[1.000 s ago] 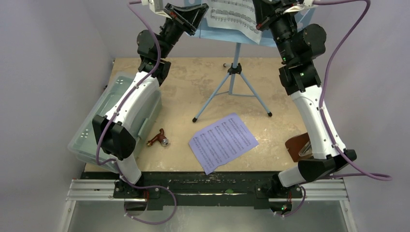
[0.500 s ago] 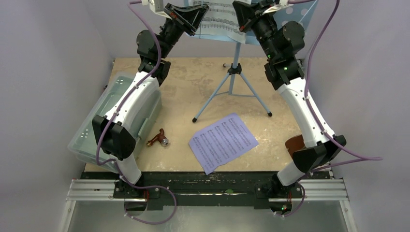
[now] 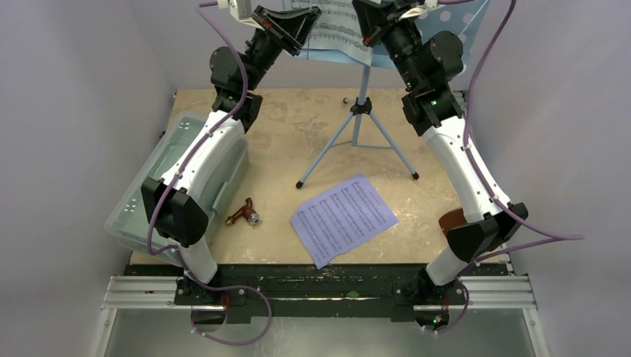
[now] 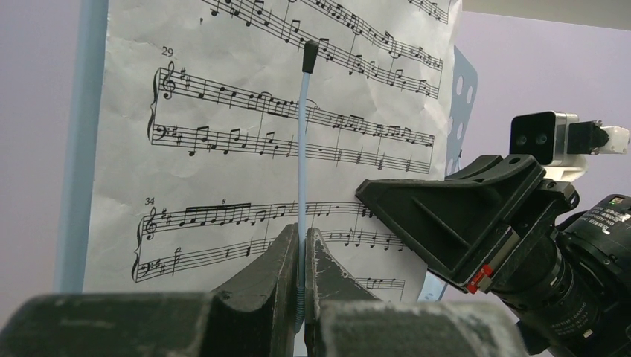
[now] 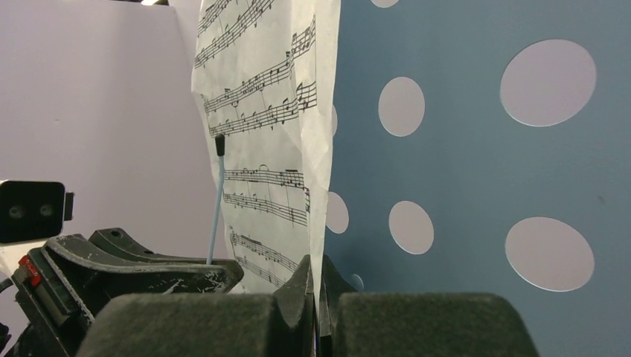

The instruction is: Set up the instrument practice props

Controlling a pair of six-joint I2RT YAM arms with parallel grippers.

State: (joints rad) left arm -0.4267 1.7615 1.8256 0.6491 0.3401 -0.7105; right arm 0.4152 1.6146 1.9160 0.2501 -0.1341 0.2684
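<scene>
The light-blue music stand [image 3: 362,111] stands on its tripod at the back of the table, its perforated desk [image 5: 461,149] up at the top edge of the overhead view. My left gripper [image 4: 301,232] is shut on the stand's thin blue page-holder wire [image 4: 303,149], in front of the white sheet-music page [image 4: 223,149]. My right gripper [image 5: 316,260] is shut on that white page's [image 5: 275,111] right edge, holding it against the desk. A lilac page [image 3: 343,218] lies flat on the table. The brown metronome [image 3: 452,221] is partly hidden behind my right arm.
A large clear plastic lidded box [image 3: 141,201] sits at the table's left edge under my left arm. A small brown and silver piece [image 3: 244,215] lies beside it. The two wrists are close together in front of the desk. Walls close in on both sides.
My right arm has swung left with the white page, carrying it across the desk toward the left gripper. The left arm has stayed where it was.
</scene>
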